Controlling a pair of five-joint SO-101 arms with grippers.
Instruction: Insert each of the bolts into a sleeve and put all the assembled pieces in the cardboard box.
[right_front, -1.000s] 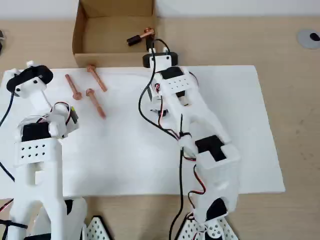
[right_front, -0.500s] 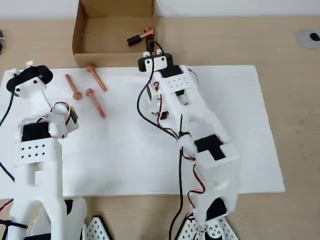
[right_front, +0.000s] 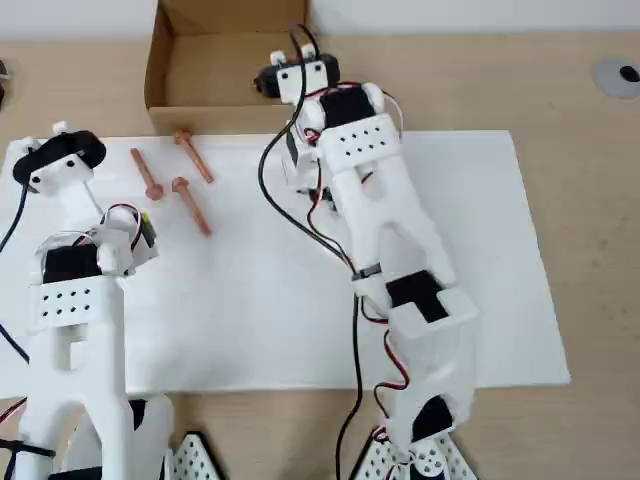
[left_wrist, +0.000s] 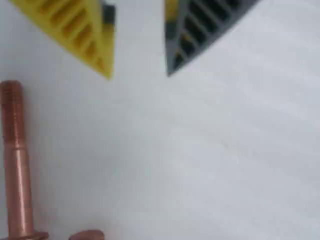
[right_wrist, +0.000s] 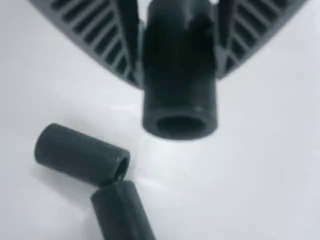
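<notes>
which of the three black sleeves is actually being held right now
The sleeve clamped in the right gripper, its open end facing the wrist camera. The other two sleeves lie on their sides on the white sheet.

Left arm (right_front: 75, 300): rises from near-left corner of table (right_front: 560, 90), elbow bent, wrist tipped downward over left side. Left gripper (left_wrist: 139, 74): yellow and black fingertips (left_wrist: 90, 40) spread apart, gap between. Right arm (right_front: 385, 200): stretched long from near edge toward far edge, leaning slightly left. Right gripper (right_wrist: 180, 70): fingers clamped on black sleeve (right_wrist: 180, 100), sleeve end protruding past fingertips.
</notes>
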